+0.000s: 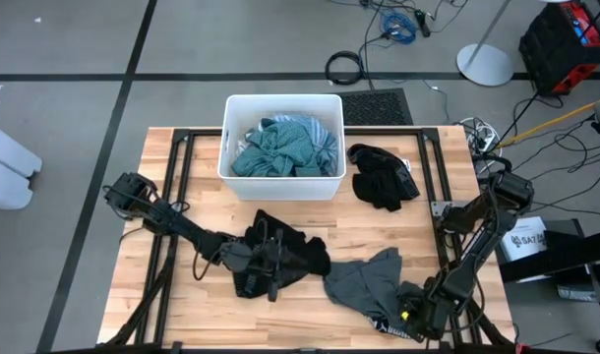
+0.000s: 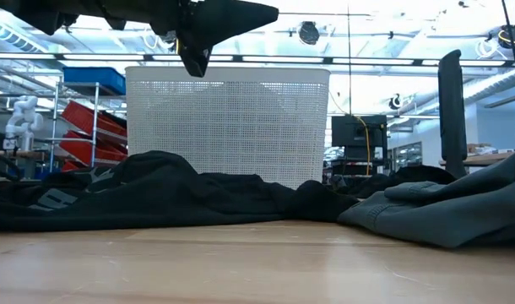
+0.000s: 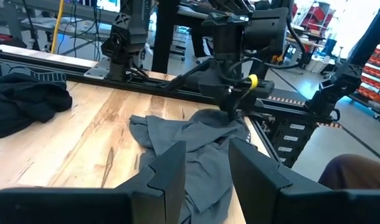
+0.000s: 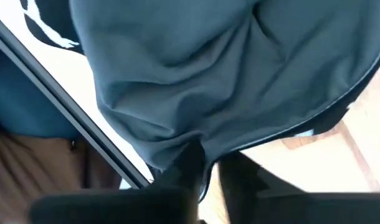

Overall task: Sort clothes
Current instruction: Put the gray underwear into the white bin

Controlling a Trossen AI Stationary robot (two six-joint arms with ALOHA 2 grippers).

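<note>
A grey garment point(image 1: 364, 280) lies crumpled on the table near its front right; it also shows in the left wrist view point(image 3: 196, 149). My right gripper point(image 1: 410, 313) stands at the garment's near right end, pointing steeply down and shut on it. A black garment point(image 1: 280, 251) lies spread at the table's middle. My left gripper point(image 1: 285, 264) hangs level above it, open and empty point(image 3: 205, 168), facing the grey garment. Teal and blue striped clothes point(image 1: 285, 147) lie in the white bin. Another black garment point(image 1: 381, 177) lies on the table right of the bin. My right gripper pinches a bunched bit of the grey garment's edge point(image 4: 199, 152) between its two fingers, at the end nearest the table's front right corner point(image 3: 230, 118). The fingers come from above, slanting steeply down. The garment lies slack on the table.
The white bin point(image 1: 226, 138) stands at the table's far middle, and in the low view its perforated wall point(image 2: 228, 118) rises behind the clothes. Dark frame rails point(image 1: 177, 177) run along both table sides. Bare wood point(image 1: 182, 305) shows at the front left.
</note>
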